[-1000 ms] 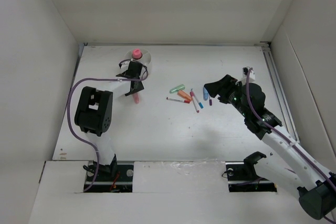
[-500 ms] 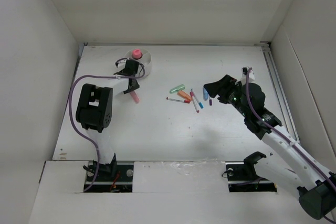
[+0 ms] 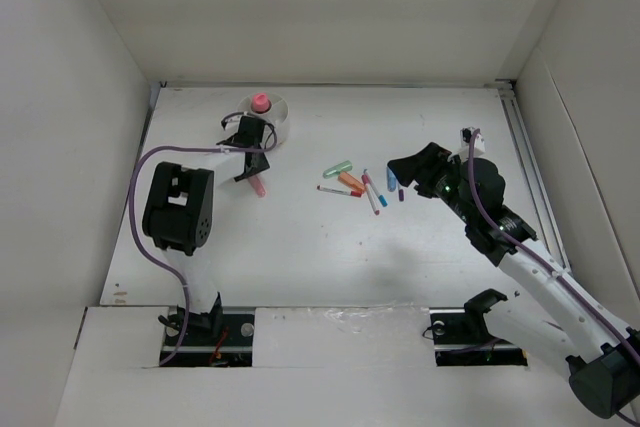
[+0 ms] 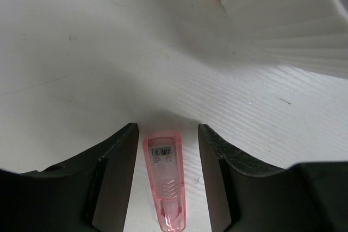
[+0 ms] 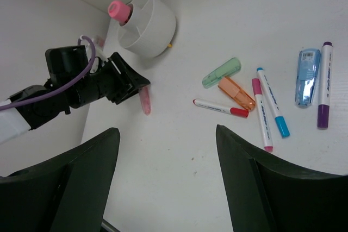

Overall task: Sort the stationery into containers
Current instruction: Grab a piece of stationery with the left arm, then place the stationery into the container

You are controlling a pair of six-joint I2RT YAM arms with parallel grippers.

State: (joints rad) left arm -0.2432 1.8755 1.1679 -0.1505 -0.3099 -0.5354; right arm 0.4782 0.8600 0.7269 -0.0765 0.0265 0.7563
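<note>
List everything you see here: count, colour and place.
cup: 1, white, divided, far left of table
bottle: 1, pink cap, standing in cup
pink case: 1, translucent pink, on table near cup
green case: 1, green, left end of middle cluster
orange case: 1, orange, beside green case
pen: 1, white, red cap, near side of orange case
pink marker: 1, white, pink ends, mid cluster
blue marker: 1, white, blue cap, beside pink marker
blue case: 1, translucent blue, right of cluster
purple marker: 1, purple cap, cluster's right end
left gripper: 1, black, open, straddling pink case
right gripper: 1, black, open, by cluster's right end
</note>
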